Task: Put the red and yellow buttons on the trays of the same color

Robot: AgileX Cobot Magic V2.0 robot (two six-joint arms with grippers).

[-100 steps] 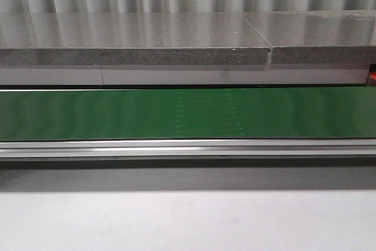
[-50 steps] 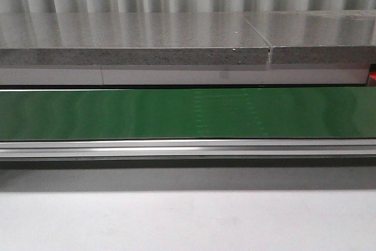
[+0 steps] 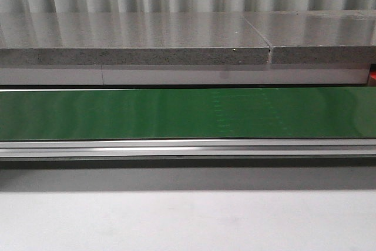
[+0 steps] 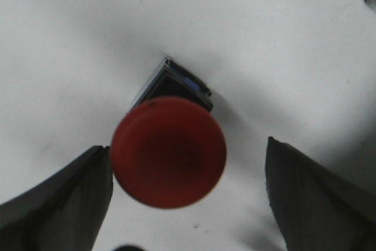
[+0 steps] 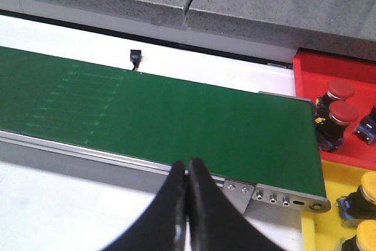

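A: What is cut off?
B: The round red push button (image 4: 168, 152) on its dark block fills the left wrist view, blurred, standing on the white table (image 4: 282, 39) between the left hand's (image 4: 188, 195) spread fingers, touching neither.

A: Elsewhere?
B: The right hand (image 5: 187, 204) is pressed together, empty, before the green conveyor belt (image 5: 176, 116). Past the belt's end, the red tray (image 5: 352, 69) and yellow tray (image 5: 329, 204) hold matching buttons, partly cropped. No legible writing.

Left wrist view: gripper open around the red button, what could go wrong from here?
1. The red button sits nearer one finger than the other; closing could nudge or tip it before both touch.
2. Its round cap overhangs the smaller dark base, so a pinch on the cap may slip.
3. The red tray already holds buttons, so a drop could land on them.
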